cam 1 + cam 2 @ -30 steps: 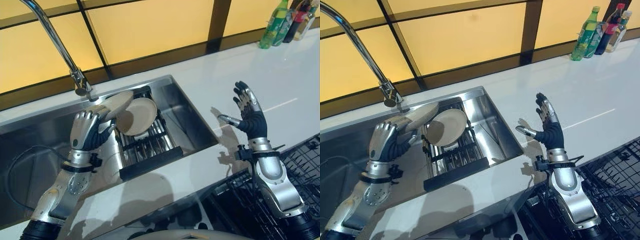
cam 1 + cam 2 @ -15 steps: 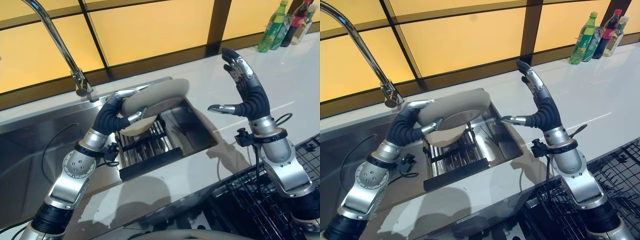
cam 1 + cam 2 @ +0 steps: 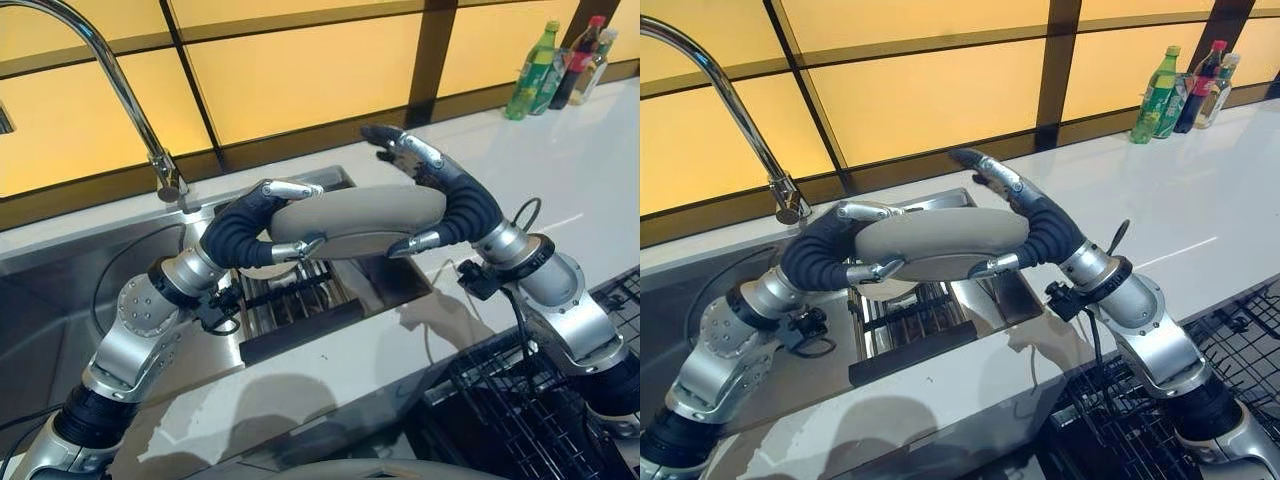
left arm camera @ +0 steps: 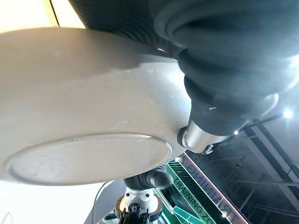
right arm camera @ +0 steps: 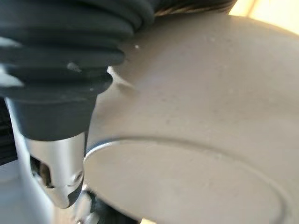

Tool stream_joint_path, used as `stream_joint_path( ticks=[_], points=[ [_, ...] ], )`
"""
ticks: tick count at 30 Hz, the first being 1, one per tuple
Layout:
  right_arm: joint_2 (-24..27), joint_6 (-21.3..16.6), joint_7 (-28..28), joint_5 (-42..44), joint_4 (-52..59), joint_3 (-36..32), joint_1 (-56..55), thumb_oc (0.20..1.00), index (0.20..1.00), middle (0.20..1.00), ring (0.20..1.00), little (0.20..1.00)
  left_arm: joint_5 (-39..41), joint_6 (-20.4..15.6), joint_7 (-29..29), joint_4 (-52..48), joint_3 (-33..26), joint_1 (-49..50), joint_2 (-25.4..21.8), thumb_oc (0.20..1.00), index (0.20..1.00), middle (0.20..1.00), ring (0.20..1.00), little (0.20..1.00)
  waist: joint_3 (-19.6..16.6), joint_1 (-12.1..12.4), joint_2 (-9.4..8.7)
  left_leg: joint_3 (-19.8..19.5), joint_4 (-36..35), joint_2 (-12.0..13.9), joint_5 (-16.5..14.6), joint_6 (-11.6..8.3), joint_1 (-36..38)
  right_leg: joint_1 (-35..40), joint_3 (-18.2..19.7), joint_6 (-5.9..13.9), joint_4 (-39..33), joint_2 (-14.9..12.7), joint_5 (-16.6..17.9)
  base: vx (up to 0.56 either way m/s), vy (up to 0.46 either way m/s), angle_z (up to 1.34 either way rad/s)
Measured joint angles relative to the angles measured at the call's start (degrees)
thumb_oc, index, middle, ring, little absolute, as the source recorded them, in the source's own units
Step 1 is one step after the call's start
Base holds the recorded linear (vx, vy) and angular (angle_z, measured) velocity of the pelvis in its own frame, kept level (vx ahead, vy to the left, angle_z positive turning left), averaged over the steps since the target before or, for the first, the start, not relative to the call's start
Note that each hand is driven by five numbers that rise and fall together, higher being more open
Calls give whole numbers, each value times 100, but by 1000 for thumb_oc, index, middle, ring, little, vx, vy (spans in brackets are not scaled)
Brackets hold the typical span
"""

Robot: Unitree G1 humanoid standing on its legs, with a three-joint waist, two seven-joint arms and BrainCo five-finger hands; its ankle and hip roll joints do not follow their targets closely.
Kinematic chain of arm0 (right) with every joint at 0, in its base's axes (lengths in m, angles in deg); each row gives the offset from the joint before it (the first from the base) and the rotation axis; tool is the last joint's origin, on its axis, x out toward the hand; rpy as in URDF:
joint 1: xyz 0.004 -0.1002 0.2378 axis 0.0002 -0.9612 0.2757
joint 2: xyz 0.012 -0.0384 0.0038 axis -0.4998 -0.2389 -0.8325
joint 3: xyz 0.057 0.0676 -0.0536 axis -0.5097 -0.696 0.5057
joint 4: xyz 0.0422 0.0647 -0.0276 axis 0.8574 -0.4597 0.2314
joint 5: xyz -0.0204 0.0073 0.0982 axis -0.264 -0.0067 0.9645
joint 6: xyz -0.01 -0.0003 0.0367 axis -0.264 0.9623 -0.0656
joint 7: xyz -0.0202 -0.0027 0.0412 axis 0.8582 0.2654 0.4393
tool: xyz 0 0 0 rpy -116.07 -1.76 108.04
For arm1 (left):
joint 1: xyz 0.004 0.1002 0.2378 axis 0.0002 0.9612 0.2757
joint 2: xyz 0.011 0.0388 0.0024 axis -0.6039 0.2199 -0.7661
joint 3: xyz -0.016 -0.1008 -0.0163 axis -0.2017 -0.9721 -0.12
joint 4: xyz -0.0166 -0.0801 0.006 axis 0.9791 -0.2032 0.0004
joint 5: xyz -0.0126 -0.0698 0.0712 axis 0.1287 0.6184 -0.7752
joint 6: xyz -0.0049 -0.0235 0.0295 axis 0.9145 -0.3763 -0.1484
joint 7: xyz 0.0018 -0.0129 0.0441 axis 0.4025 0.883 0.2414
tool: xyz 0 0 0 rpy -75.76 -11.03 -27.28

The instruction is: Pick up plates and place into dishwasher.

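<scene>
Left hand grips one plate [image 3: 355,218] above the sink [image 3: 60,290]: right hand [image 3: 455,205] is still open at the opposite edge; dishwasher rack [image 3: 540,400] awaits it.

I see a wall of amber-yellow panels [image 3: 290,70] split by dark frames across the top of the frame. Below it runs a white countertop [image 3: 580,160] with a steel sink [image 3: 60,300] at left, a curved faucet [image 3: 120,90] above it. Bottles [image 3: 560,55] stand in the upper right corner.
</scene>
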Motion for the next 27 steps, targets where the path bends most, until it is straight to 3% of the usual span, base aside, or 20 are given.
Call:
stream_joint_path(
  ticks=[6,7,8,9,10,18,27],
  points=[
    [-115,214,-500,469,-320,253,0,1000,1000,1000,1000,1000,54,99,-55,122,38,1,-138,200,200,200,200,200,-58,9,-12,1,1,-5,0,0,-3,-5,4,0,2,-1,0,0,0,0],
    [-92,238,-576,439,-364,288,0,787,787,787,787,787,51,122,-71,141,45,1,-158,200,200,200,200,200,-60,11,-13,1,1,-3,0,0,-2,-5,4,0,3,0,0,0,0,0],
    [-85,268,-624,421,-394,297,0,639,639,639,639,639,51,150,-73,147,61,2,-195,200,200,200,200,200,-62,12,-13,1,1,-3,0,0,-2,-5,5,0,3,0,0,0,0,0],
    [-68,313,-663,383,-398,297,0,395,395,395,395,395,50,154,-74,165,66,2,-240,200,200,200,200,200,-64,10,-10,2,1,-3,0,0,-2,-6,6,0,3,0,0,0,0,0],
    [-37,358,-673,376,-398,308,0,200,200,200,200,200,50,158,-80,180,68,2,-270,200,200,200,200,200,-76,10,-8,3,1,-5,0,0,-2,-7,10,0,4,0,0,0,0,0],
    [-24,430,-860,277,-385,382,-1,200,200,200,200,200,49,158,-107,371,58,11,-271,200,200,200,200,200,-155,1,-8,16,1,-5,0,1,-1,-19,40,-4,1,3,3,0,0,0],
    [-135,436,-627,-148,-369,366,-9,200,200,200,200,200,33,158,-108,465,57,18,-210,200,200,200,200,200,-156,-8,-7,68,1,-1,-1,1,7,-36,101,-9,2,10,8,-2,4,-1]
  ],
)
